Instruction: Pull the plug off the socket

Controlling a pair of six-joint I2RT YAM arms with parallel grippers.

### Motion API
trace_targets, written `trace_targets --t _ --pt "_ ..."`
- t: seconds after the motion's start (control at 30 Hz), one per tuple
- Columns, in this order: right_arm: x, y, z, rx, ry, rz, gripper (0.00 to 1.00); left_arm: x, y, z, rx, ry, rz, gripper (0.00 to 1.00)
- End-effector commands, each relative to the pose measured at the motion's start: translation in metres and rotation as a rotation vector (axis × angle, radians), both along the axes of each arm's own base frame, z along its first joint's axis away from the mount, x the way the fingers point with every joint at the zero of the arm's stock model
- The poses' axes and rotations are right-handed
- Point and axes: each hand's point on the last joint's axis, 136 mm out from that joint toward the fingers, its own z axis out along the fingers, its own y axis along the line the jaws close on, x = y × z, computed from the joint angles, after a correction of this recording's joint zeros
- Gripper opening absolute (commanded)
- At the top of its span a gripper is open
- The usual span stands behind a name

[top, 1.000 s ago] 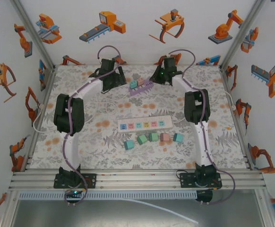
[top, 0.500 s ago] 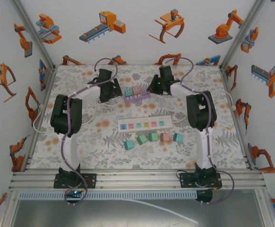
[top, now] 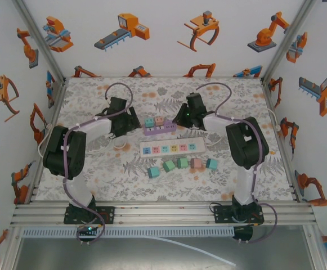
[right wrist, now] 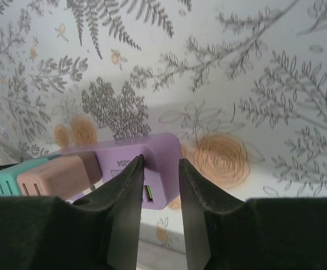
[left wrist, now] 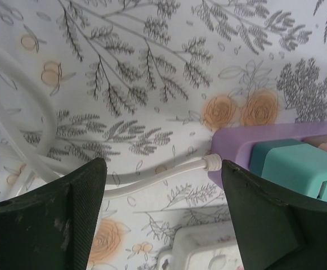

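Right wrist: black fingers (right wrist: pixel 124 225) clamp rounded purple socket (right wrist: pixel 158 147).

The purple socket strip (left wrist: pixel 231 149) and its teal plug (left wrist: pixel 298 166) run off the left wrist view's right edge, the white strip (left wrist: pixel 205 250) off its bottom — and the right finger of the left gripper covers the purple strip's near side, so any grip is unclear.

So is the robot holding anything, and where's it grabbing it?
The right gripper seems to pinch the purple power strip at its cordless end. The left gripper is open around the cord, holding nothing.
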Motion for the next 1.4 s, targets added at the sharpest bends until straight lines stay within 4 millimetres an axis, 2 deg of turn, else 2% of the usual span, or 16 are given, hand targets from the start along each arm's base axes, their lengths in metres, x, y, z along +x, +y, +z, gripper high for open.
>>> trace_targets --t 0.0,0.13,0.2,0.3,0.4,0.5,0.57,0.67,0.77,0.87,1.07,1.2,1.37 --pt "-0.034 -0.019 -0.033 -0.101 0.094 -0.032 0.33 -0.010 0.003 0.011 0.002 -0.030 0.013 0.76" --pt "-0.040 -0.027 -0.026 -0.133 0.077 -0.045 0.34 -0.014 0.006 0.032 -0.011 -0.100 0.007 0.75" --pt "-0.038 -0.027 -0.011 -0.132 0.033 -0.026 0.37 -0.013 0.005 0.048 -0.011 -0.151 -0.013 0.75" --pt "-0.029 -0.022 0.025 -0.157 -0.124 0.057 0.43 -0.012 0.002 0.067 0.006 -0.223 -0.057 0.75" --pt "-0.021 -0.012 0.065 -0.213 -0.308 0.189 0.45 -0.015 -0.010 0.081 -0.025 -0.283 -0.130 0.76" --pt "-0.022 0.002 0.102 -0.281 -0.509 0.369 0.47 -0.021 -0.022 0.086 -0.066 -0.330 -0.198 0.77" --pt "-0.031 0.016 0.121 -0.325 -0.676 0.533 0.47 -0.023 -0.026 0.087 -0.086 -0.353 -0.221 0.77" --pt "-0.057 0.037 0.137 -0.387 -0.928 0.801 0.48 -0.024 -0.030 0.082 -0.092 -0.354 -0.241 0.77" --pt "-0.088 0.051 0.136 -0.453 -1.161 1.063 0.51 -0.024 -0.035 0.076 -0.104 -0.345 -0.259 0.77" --pt "-0.100 0.059 0.129 -0.493 -1.290 1.214 0.53 -0.024 -0.040 0.072 -0.125 -0.340 -0.272 0.77" --pt "-0.107 0.070 0.106 -0.470 -1.281 1.440 0.54 -0.025 -0.036 0.054 -0.091 -0.285 -0.265 0.77" --pt "-0.105 0.079 0.100 -0.422 -1.258 1.484 0.55 -0.029 -0.038 0.046 -0.063 -0.267 -0.293 0.77" --pt "-0.098 0.091 0.082 -0.404 -1.186 1.522 0.56 -0.033 -0.047 0.039 -0.040 -0.256 -0.343 0.77"
